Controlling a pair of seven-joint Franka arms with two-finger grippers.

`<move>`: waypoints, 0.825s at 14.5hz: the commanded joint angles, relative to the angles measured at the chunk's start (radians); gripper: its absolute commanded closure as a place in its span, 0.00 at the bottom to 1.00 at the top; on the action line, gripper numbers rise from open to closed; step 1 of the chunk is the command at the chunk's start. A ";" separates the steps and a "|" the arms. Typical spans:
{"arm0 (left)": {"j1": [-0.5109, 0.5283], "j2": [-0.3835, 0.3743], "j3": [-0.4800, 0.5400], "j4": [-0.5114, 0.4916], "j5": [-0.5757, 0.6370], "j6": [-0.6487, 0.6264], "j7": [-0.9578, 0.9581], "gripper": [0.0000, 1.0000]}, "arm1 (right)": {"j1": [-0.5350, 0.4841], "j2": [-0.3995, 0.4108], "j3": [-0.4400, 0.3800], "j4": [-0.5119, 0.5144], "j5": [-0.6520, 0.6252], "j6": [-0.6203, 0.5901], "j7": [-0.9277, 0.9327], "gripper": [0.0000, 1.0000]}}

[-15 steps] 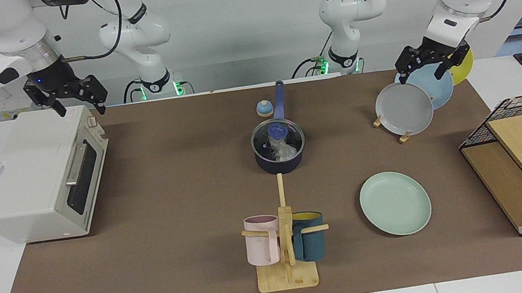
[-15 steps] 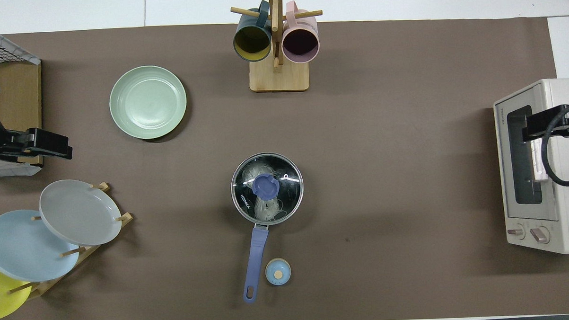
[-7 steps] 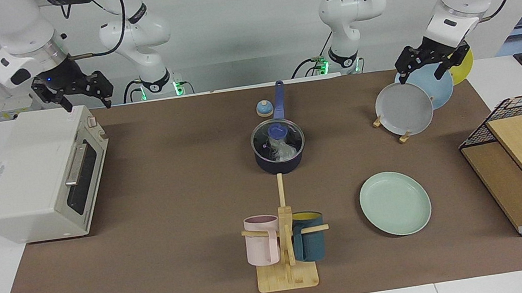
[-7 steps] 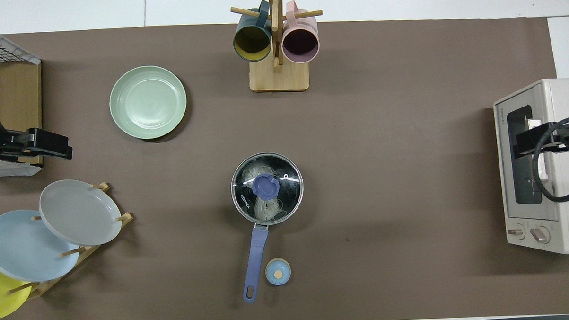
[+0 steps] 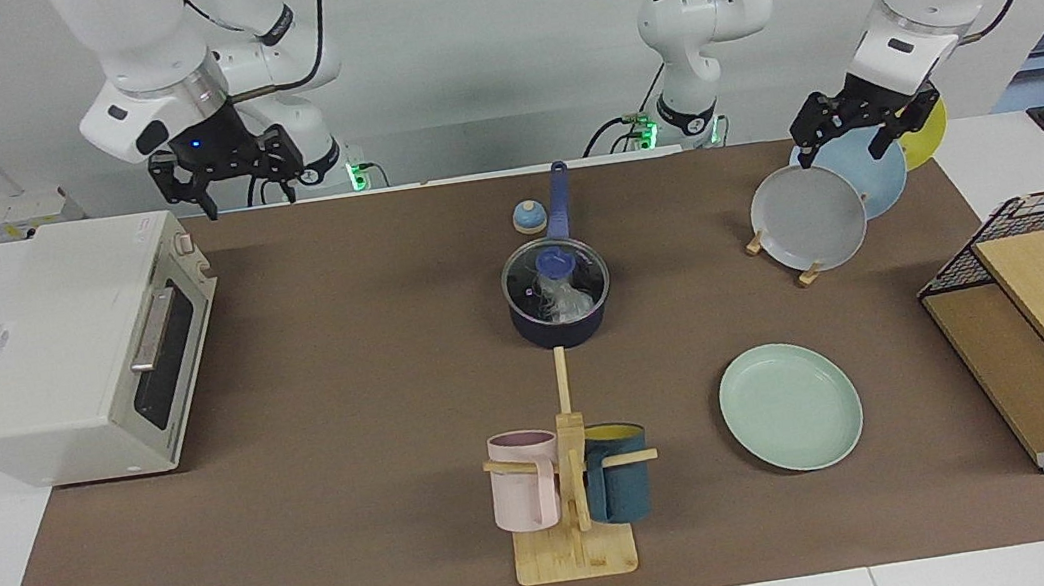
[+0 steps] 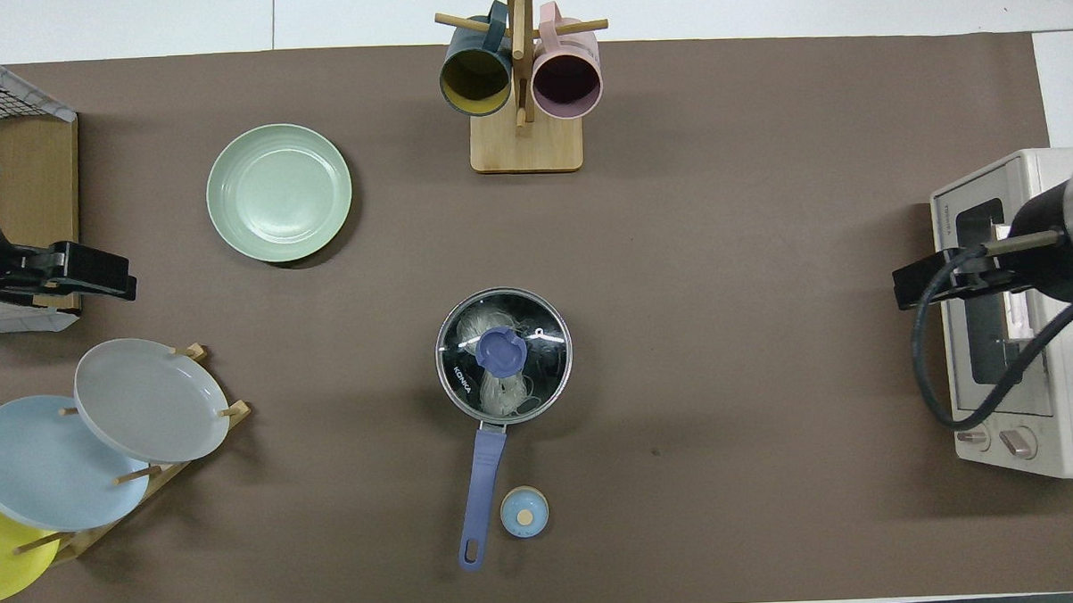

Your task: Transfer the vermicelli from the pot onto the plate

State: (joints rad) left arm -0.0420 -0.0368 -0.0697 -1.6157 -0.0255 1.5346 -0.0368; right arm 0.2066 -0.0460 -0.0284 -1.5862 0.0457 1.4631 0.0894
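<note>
The dark navy pot (image 5: 559, 330) stands mid-table with its blue handle (image 6: 482, 473) pointing toward the robots. A glass lid with a blue knob (image 6: 502, 351) covers it. The white vermicelli (image 5: 570, 303) lies inside under the lid and also shows in the overhead view (image 6: 505, 392). The mint-green plate (image 5: 789, 406) lies empty, farther from the robots than the pot, toward the left arm's end (image 6: 278, 192). My right gripper (image 5: 234, 192) (image 6: 921, 284) hangs open and empty, raised beside the toaster oven. My left gripper (image 5: 849, 134) (image 6: 98, 272) waits open and empty near the plate rack.
A white toaster oven (image 5: 75, 342) stands at the right arm's end. A wooden mug tree with a pink and a teal mug (image 5: 575, 538) stands farther out than the pot. A rack holds grey, light blue and yellow plates (image 5: 809, 215). A small blue cap (image 5: 527, 219) lies beside the pot handle. A wire-and-wood shelf (image 5: 1039, 316) stands at the left arm's end.
My right gripper has moved from over the toaster oven toward the middle of the table. The left arm, pot and plate have not moved.
</note>
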 commanded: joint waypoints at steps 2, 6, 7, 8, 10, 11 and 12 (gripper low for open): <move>0.013 -0.015 -0.005 -0.016 -0.011 0.007 0.000 0.00 | 0.120 0.027 0.001 -0.018 0.065 0.094 0.177 0.00; 0.013 -0.017 -0.005 -0.016 -0.011 0.007 0.000 0.00 | 0.284 0.156 0.004 0.037 0.046 0.155 0.350 0.00; 0.013 -0.015 -0.005 -0.016 -0.011 0.007 0.000 0.00 | 0.330 0.199 0.004 0.057 0.036 0.183 0.407 0.00; 0.013 -0.015 -0.005 -0.016 -0.011 0.007 0.000 0.00 | 0.356 0.237 0.004 0.075 0.022 0.197 0.450 0.00; 0.013 -0.015 -0.005 -0.016 -0.011 0.007 0.000 0.00 | 0.395 0.285 0.004 0.084 -0.004 0.255 0.467 0.00; 0.013 -0.015 -0.005 -0.016 -0.011 0.007 0.000 0.00 | 0.401 0.288 0.005 0.063 -0.001 0.307 0.469 0.00; 0.013 -0.015 -0.005 -0.016 -0.011 0.007 0.000 0.00 | 0.404 0.287 0.007 0.051 0.000 0.324 0.470 0.00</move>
State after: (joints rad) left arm -0.0420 -0.0368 -0.0697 -1.6157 -0.0255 1.5346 -0.0368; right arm 0.6133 0.2324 -0.0199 -1.5470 0.0554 1.7627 0.5517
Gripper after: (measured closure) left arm 0.000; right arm 0.000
